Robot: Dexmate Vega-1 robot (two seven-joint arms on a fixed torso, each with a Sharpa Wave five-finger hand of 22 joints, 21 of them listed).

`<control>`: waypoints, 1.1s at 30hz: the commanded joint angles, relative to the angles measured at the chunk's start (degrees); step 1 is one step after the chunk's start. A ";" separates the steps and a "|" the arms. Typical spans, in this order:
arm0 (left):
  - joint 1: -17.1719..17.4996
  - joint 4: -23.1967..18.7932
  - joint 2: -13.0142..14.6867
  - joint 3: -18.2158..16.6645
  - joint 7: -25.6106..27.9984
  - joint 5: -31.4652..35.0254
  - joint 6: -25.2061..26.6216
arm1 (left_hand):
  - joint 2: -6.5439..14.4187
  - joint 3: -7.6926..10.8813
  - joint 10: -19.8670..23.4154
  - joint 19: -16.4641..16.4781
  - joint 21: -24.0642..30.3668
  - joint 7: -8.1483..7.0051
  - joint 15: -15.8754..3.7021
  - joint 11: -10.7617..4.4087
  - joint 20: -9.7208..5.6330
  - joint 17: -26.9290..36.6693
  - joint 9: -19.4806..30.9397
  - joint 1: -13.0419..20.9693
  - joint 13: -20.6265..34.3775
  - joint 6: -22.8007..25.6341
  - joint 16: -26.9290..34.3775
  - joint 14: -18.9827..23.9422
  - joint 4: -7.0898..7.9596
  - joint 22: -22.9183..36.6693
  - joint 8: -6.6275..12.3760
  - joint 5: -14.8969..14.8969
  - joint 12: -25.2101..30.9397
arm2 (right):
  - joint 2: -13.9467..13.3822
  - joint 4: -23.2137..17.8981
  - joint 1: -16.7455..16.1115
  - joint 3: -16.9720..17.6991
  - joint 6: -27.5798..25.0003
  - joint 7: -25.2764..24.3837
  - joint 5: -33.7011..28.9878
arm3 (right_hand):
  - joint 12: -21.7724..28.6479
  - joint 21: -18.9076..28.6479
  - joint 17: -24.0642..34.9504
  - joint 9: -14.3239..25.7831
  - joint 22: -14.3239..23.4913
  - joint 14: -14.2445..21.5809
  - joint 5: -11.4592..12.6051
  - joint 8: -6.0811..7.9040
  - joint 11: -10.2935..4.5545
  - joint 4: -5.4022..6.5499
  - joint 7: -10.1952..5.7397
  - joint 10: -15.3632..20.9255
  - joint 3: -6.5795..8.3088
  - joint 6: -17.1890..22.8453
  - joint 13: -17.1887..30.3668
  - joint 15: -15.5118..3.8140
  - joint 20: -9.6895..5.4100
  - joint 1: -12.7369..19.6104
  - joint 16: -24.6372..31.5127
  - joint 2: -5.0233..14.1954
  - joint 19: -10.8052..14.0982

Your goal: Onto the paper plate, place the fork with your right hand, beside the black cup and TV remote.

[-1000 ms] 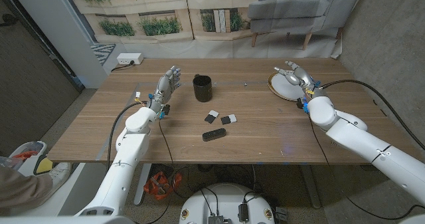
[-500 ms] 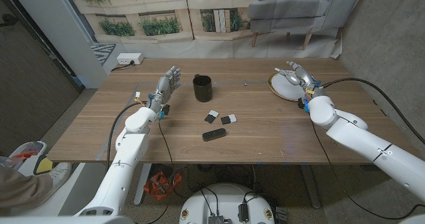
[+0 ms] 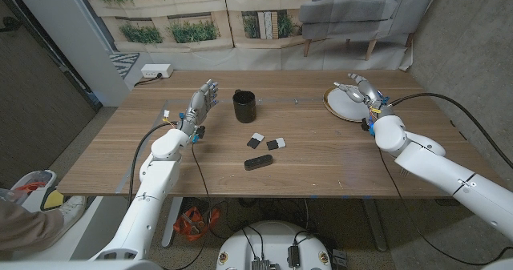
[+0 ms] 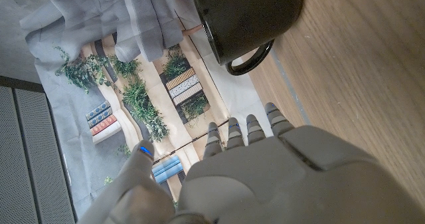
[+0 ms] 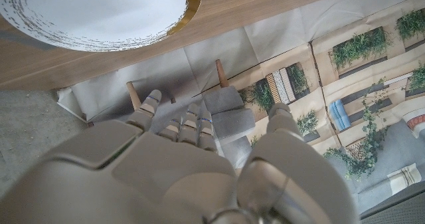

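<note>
The white paper plate (image 3: 343,105) with a gold rim lies at the table's far right. My right hand (image 3: 363,92) hovers over its right edge, fingers apart and holding nothing; the right wrist view shows the plate (image 5: 93,11) beyond that hand (image 5: 172,164). The black cup (image 3: 244,106) stands at the far middle. The dark TV remote (image 3: 258,163) lies nearer the front, centre. My left hand (image 3: 202,103) stands left of the cup with fingers raised and spread, empty. In the left wrist view the cup (image 4: 249,14) is close ahead of the left hand (image 4: 246,171).
Two small black-and-white pieces (image 3: 256,141) (image 3: 276,144) lie between the cup and the remote. A white power strip (image 3: 157,71) sits on the table's far left corner. A grey armchair (image 3: 361,10) is printed on the backdrop behind the table.
My right hand has drifted slightly to the right over the plate's edge. The left hand and the objects have not moved.
</note>
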 commanded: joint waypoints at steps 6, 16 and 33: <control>-0.94 1.27 0.18 0.15 -0.59 -0.08 -0.62 | 0.09 0.09 -0.16 0.26 -0.16 0.12 0.06 -0.01 -0.09 0.12 0.14 0.35 0.12 0.21 0.16 -0.70 -0.28 0.32 0.05 0.03 0.13 | -0.43 -0.87 -0.48 0.04 -1.82 -1.19 -0.59 | 0.58 0.27 0.25 0.05 0.27 0.42 -0.04 0.14 -0.30 -0.20 -0.14 0.95 0.54 0.42 0.10 -0.06 -0.05 0.47 0.27 0.38 0.57; -1.67 2.20 0.37 0.16 -0.93 -0.05 -1.24 | 0.14 0.06 -0.12 0.36 -0.33 0.17 0.10 0.06 -0.10 0.12 0.14 0.36 0.12 0.46 0.20 -0.71 -0.36 0.33 0.12 0.02 0.16 | -1.39 -2.34 -0.50 -0.47 -4.33 -1.41 -1.84 | 0.54 0.32 0.21 0.04 0.25 0.73 -0.09 0.05 -0.25 -0.51 -0.17 1.04 0.67 0.39 0.11 -0.04 -0.03 0.94 0.34 0.33 0.82; -1.82 2.32 0.61 0.06 -1.35 -0.23 -1.37 | 0.20 0.02 -0.17 0.44 -0.62 0.11 0.10 0.07 -0.15 0.12 0.14 0.35 0.12 0.59 0.22 -0.81 -0.48 0.34 0.11 0.01 0.16 | -2.65 -4.12 -2.41 0.87 -5.41 -1.79 -0.97 | 0.62 0.39 0.19 0.04 0.24 1.30 -0.15 0.05 -0.17 -0.91 -0.03 1.54 0.82 0.72 0.12 -0.08 0.12 1.59 0.47 0.15 1.21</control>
